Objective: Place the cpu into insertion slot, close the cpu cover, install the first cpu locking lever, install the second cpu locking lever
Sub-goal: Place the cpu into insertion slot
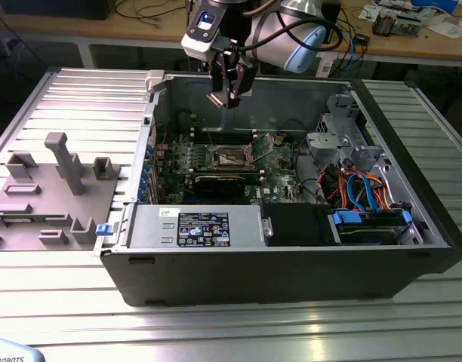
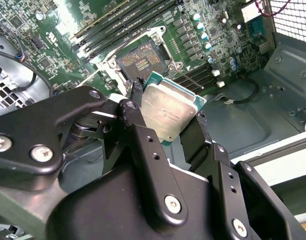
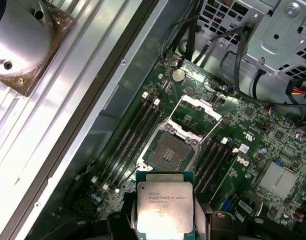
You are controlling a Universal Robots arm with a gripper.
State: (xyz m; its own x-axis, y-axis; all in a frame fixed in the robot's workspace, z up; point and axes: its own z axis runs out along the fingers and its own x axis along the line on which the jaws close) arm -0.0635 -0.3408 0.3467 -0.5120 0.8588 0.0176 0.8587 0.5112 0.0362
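Small print lines mark the cpu [image 3: 164, 205]; a printed label [image 1: 203, 229] sits on the power supply box [image 1: 150, 226].

1. The cpu [image 3: 164, 202] is a thin square chip with a pale silvery top and a green edge. The gripper [image 2: 169, 101] pinches it at two opposite edges and holds it in the air above the board, near the socket and not seated.
2. The insertion slot [image 3: 169, 150] is a dark square socket on the green motherboard [image 3: 243, 130]. It lies bare and uncovered.
3. The cpu cover [image 3: 200, 102] is a silvery metal frame with an open centre. It is swung up on its hinge and stands open just beside the slot.
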